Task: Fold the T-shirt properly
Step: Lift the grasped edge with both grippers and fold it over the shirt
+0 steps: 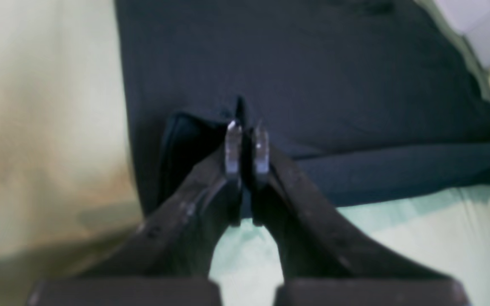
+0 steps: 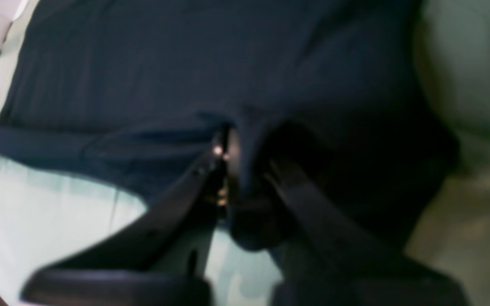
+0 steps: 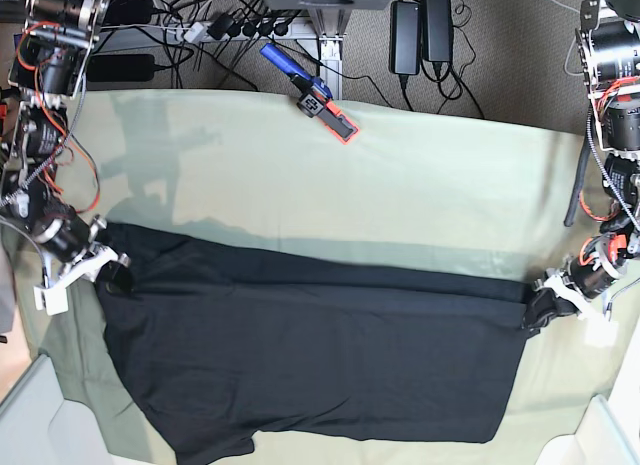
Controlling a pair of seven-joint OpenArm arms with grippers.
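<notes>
Pale green cloth (image 3: 400, 185) covers the table. Black T-shirt (image 3: 310, 365) lies spread plain side up over its 6 o'clock half. Left gripper (image 3: 540, 307) pinches the shirt's 3 o'clock corner, jaws narrow on fabric. Right gripper (image 3: 112, 275) clamps the 9 o'clock corner, cloth bunched between the jaws. Orange-blue tool (image 3: 318, 95) lies at 12 o'clock. No containers seen.
</notes>
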